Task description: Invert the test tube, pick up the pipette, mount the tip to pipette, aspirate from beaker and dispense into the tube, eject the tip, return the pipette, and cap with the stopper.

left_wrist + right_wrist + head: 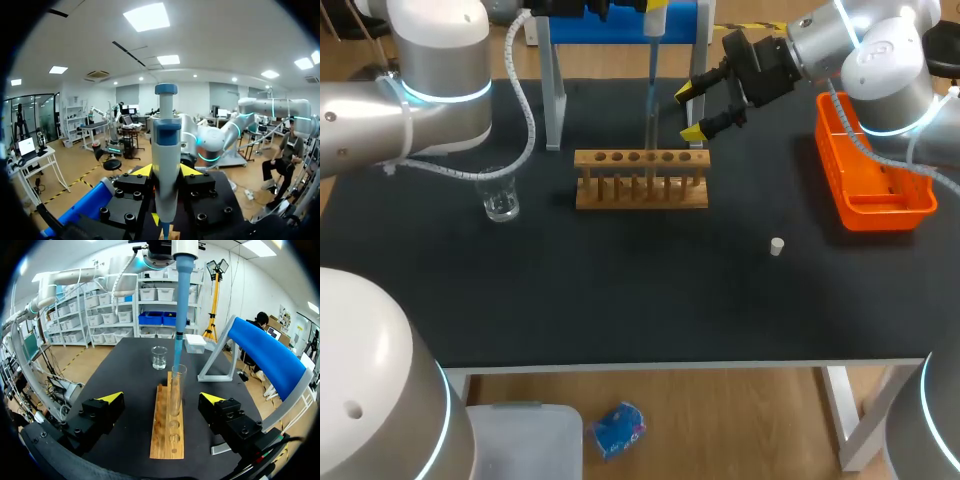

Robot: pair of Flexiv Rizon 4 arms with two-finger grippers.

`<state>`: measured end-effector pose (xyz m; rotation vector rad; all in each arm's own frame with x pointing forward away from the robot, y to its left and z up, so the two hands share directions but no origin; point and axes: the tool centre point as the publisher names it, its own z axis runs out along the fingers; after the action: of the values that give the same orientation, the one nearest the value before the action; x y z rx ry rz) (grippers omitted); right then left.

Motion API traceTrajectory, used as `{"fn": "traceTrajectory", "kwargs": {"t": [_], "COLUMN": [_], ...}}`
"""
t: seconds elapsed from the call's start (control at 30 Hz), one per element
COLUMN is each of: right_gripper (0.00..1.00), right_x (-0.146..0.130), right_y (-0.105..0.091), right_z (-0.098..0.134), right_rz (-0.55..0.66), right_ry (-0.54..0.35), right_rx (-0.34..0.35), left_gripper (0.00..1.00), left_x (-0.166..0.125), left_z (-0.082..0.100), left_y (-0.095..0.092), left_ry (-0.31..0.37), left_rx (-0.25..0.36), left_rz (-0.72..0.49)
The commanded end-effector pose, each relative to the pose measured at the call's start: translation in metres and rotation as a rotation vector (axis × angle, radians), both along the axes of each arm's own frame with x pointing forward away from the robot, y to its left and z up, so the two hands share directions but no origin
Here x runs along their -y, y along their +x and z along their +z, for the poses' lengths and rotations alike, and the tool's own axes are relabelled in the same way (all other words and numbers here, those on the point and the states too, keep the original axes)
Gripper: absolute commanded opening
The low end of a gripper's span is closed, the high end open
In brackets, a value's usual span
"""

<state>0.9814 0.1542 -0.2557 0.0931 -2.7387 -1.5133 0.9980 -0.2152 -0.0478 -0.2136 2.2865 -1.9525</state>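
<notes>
My left gripper is shut on the white and blue pipette, which it holds upright over the wooden rack. The pipette's thin blue tip reaches down into the mouth of the clear test tube, which stands upright in the rack. My right gripper hangs open just behind the rack's right end, its fingers either side of the rack's line and touching nothing. The glass beaker stands left of the rack. A small white stopper lies on the mat to the right front.
A blue and white pipette stand rises behind the rack. An orange basket sits at the right edge under my right arm. A white box lies beyond the beaker in the right wrist view.
</notes>
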Motion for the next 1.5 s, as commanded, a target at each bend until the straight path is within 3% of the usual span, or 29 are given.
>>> {"fn": "traceTrajectory", "kwargs": {"t": [0.03, 0.67, 1.5], "right_gripper": [1.00, 1.00, 1.00], "right_x": [0.001, 0.001, 0.001], "right_y": [0.001, 0.001, 0.001], "right_z": [0.000, 0.000, 0.000], "right_rz": [0.003, 0.003, 0.003], "right_ry": [-0.002, -0.002, -0.002], "right_rx": [-0.002, -0.002, -0.002], "left_gripper": [0.00, 0.00, 0.00], "left_x": [0.002, 0.005, 0.002], "left_z": [-0.001, -0.013, -0.037], "left_y": [0.000, 0.009, 0.005], "left_ry": [-0.005, -0.011, -0.042], "left_rx": [0.003, 0.011, -0.019], "left_rz": [-0.001, -0.019, -0.001]}}
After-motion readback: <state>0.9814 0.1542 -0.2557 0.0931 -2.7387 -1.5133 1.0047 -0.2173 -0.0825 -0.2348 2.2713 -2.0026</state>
